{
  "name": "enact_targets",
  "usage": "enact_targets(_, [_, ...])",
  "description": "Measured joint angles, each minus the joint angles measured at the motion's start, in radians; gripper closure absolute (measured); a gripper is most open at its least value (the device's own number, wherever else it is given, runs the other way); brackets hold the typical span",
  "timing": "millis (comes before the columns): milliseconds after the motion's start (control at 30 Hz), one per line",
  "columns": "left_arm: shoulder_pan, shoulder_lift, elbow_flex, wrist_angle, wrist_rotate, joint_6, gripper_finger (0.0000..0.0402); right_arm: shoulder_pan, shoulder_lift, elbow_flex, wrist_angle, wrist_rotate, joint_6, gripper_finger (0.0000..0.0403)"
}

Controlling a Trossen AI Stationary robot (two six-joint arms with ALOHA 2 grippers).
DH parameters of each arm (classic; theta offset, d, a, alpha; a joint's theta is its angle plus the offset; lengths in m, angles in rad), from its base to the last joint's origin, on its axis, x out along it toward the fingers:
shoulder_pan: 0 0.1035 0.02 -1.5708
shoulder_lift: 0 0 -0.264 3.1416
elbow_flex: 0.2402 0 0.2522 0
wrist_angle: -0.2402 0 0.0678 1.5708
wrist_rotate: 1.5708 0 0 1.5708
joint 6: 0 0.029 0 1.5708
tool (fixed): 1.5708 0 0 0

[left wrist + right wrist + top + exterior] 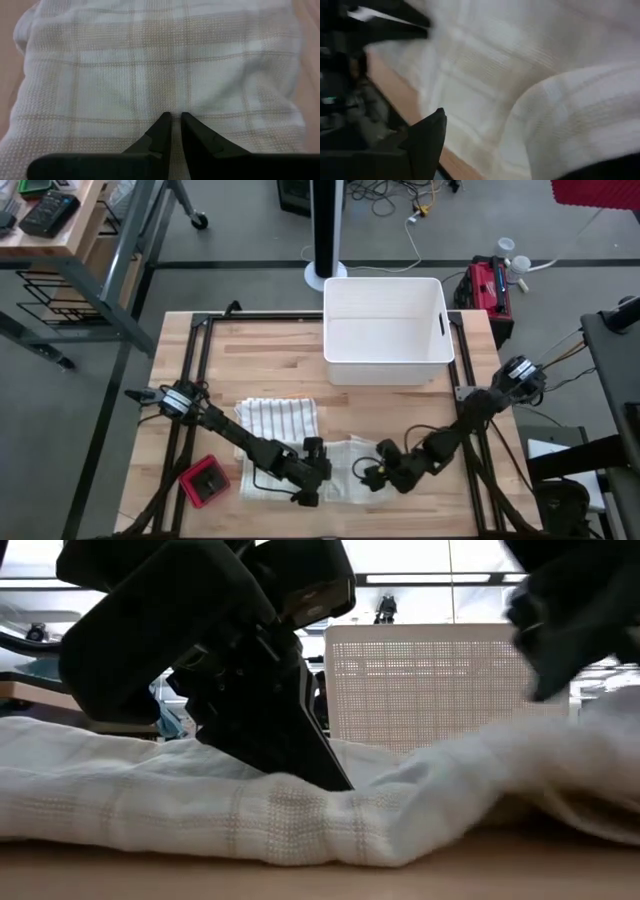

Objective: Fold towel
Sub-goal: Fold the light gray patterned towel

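A white towel [285, 423] with beige stripes lies rumpled on the wooden table, near its front edge. My left gripper [310, 485] comes in from the left and slants down onto the towel's near part. Its fingers stand almost together on the cloth [150, 65]. My right gripper [370, 472] stands open at the towel's right end. In the right wrist view a raised fold of the towel [570, 100] lies between its two spread fingers. In the low view this gripper [570, 620] is above the cloth, and I cannot tell whether it touches it. My left gripper has its fingertips [165, 122] set into the towel's top surface [175, 107], with only a thin strip of cloth showing between them. The fingers slant down from the table's left side. The towel lies on the table and dips where the tips [335, 780] sink in.
A large white bin [385, 330] stands at the table's far edge, right of the middle. A small red object [205, 483] sits near the front left corner. Bare wood shows between the towel and the bin.
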State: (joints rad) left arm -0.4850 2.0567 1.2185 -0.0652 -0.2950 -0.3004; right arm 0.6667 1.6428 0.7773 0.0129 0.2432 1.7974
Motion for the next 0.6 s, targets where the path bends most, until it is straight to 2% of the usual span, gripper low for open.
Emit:
enact_targets(200, [0.002,0.000,-0.002,0.001,0.007,0.040,0.0365,-0.043,0.105,0.002,0.223,0.020,-0.063,0.0132])
enact_targets(333, [0.003,0.000,-0.003,0.001,0.008,0.054,0.0365,-0.044,0.144,0.021,0.227,0.012,-0.039,0.0176])
enact_targets(467, [0.005,0.000,-0.004,0.002,0.010,0.056,0.0365,-0.027,0.132,0.040,0.217,-0.022,-0.036,0.0223])
enact_targets(600, [0.010,-0.001,-0.015,0.006,0.013,0.021,0.0365,0.002,0.079,0.071,0.178,-0.025,-0.029,0.0236])
